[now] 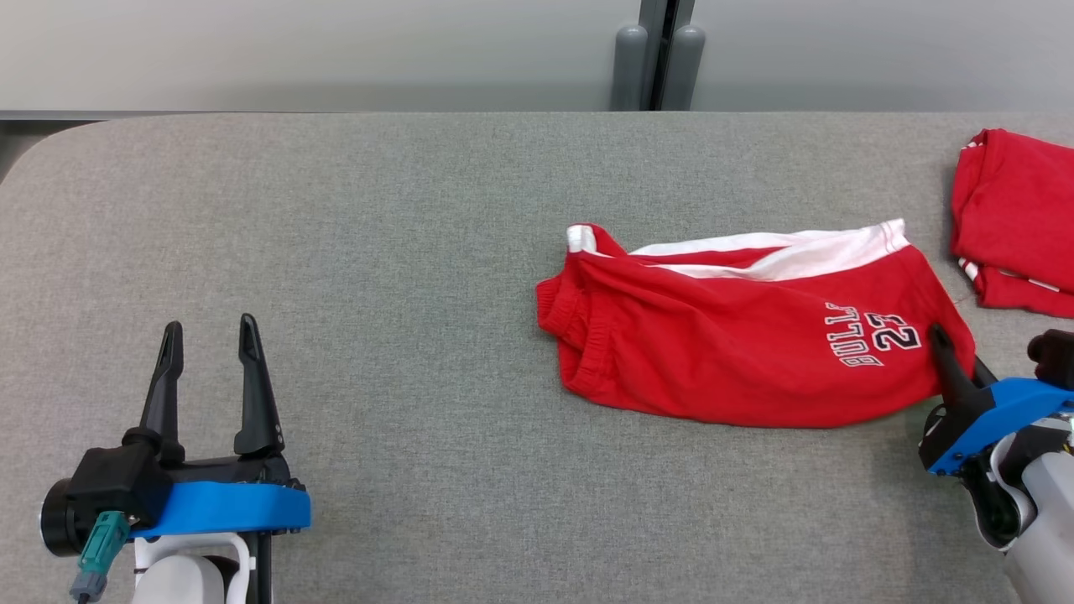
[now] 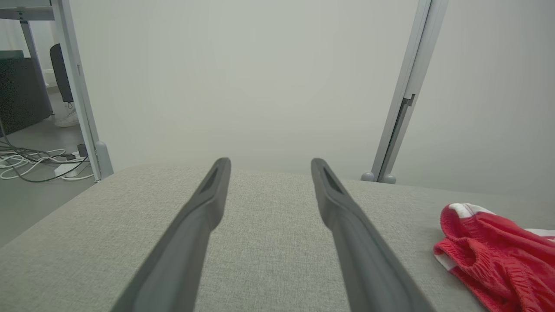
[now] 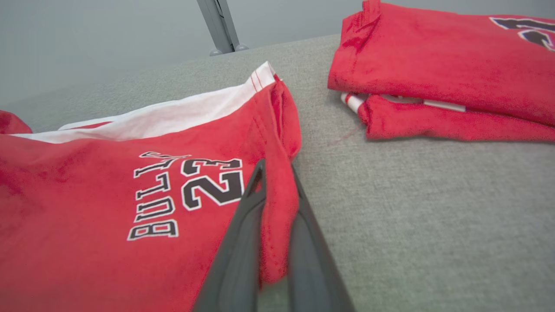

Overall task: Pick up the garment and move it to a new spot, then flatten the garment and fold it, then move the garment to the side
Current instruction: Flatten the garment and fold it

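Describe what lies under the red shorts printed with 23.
The red shorts lie on the grey table. The right gripper pinches their hem. Anything else beneath is covered by cloth.

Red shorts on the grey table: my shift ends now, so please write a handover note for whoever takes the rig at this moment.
The left claw is open and holds nothing, over the bare table at the near left.
The right claw is shut on the right-hand edge of the red shorts, beside the BULLS 23 print.
The shorts lie right of centre, rumpled, with the white stripe along the far edge. A folded red garment lies apart at the far right.
Done: shorts gripped.
Left: probably reposition, then flatten, fold, move aside.
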